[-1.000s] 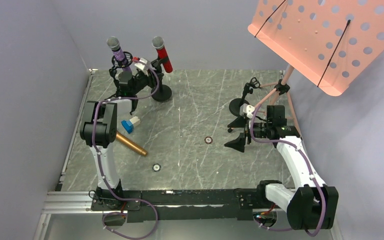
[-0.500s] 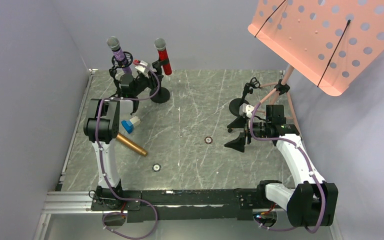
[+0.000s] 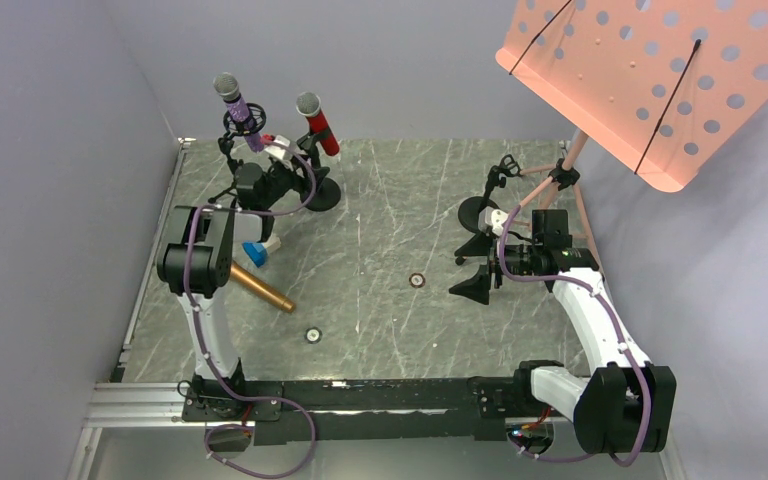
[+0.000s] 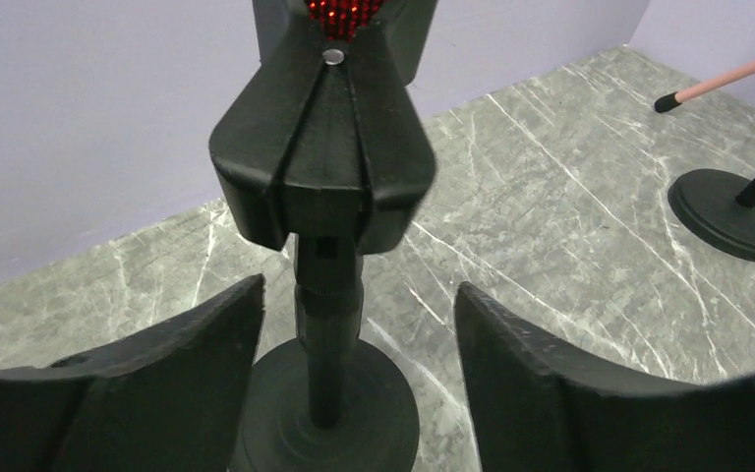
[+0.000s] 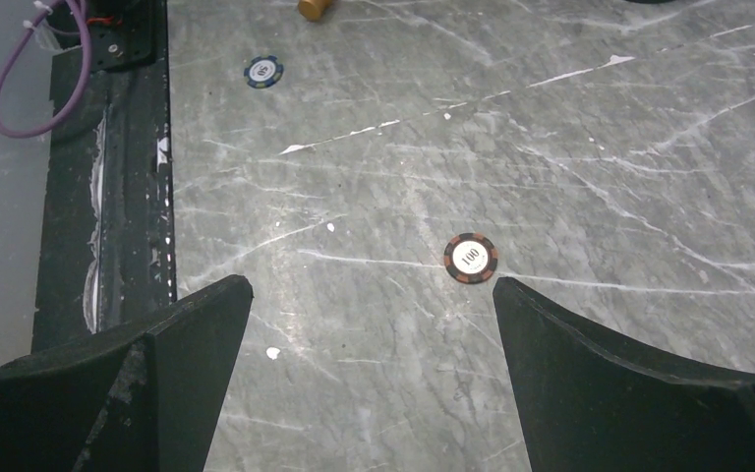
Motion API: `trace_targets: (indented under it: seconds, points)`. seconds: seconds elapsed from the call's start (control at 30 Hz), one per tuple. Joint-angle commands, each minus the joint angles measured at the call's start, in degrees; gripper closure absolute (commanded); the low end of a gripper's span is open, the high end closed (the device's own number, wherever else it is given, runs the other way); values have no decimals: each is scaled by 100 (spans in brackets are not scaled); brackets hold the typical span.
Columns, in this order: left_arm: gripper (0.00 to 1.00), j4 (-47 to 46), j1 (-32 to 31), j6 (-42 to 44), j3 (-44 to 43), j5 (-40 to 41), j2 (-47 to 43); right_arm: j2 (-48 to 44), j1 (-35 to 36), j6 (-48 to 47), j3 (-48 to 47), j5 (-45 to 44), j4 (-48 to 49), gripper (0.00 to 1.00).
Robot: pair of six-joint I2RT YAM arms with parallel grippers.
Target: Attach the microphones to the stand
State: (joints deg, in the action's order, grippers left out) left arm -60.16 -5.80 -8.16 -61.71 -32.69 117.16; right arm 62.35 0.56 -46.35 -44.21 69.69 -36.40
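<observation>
The red microphone [image 3: 318, 128] leans in the black clip [image 4: 324, 167] of a round-based stand [image 3: 324, 190] at the far left; only its glittery butt [image 4: 339, 12] shows in the left wrist view. My left gripper [image 4: 359, 324] is open just in front of that stand. The post [image 4: 326, 324] rises between the fingers, nearer the left one and touching neither. The purple microphone [image 3: 235, 100] sits in a shock mount beside it. The gold microphone [image 3: 260, 288] lies flat on the table. My right gripper [image 5: 372, 295] hangs open over bare table with nothing in it.
A second black stand [image 3: 480, 212] with an unfilled clip stands at the right, below the pink perforated music stand [image 3: 660, 80]. A blue-and-white object [image 3: 258, 248] lies by the left arm. Poker chips [image 5: 470, 258] [image 3: 312, 334] lie on the marble. Grey walls close in on three sides.
My left gripper has opened and drawn back and down from the red microphone, which now leans further left in its clip. The right arm has not moved.
</observation>
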Motion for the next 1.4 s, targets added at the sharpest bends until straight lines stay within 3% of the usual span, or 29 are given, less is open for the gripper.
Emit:
trace_targets:
  seconds: [0.0,0.27,0.43,0.53,0.63,0.7,0.87,0.97,1.03,1.17,1.37]
  points:
    - [20,-412,-17,-76,287,120,-587,-50,-21,-192,-176,25,64,0]
    - [2,-768,-9,-137,1558,574,-1468,-106,-21,-234,-160,-68,75,0]
    - [1,-1524,-9,-516,2775,1224,-2074,-167,-21,-311,-135,-133,73,0]
    - [1,-1454,-9,-830,3438,1514,-2657,-226,-186,-346,-108,-160,89,0]
    - [1,-493,-9,-1222,3743,1784,-3745,-277,-252,-357,-98,-139,99,0]
    - [1,684,0,-1464,3702,1903,-4525,-316,-306,-353,-87,-108,113,0]
    - [1,4696,7,-1716,2730,2555,-6040,-393,-418,-304,-73,-87,162,0]
    - [1,6341,26,-1931,2099,3035,-6479,-437,-475,-255,-54,-98,224,0]
    - [1,7166,35,-1511,1586,2886,-6587,-450,-509,-252,-44,-131,246,0]
    - [1,8302,23,-223,1274,2368,-6777,-476,-600,-408,-32,-315,180,0]
    - [1,7766,18,-88,2585,2007,-7890,-497,-871,-631,5,-321,116,0]
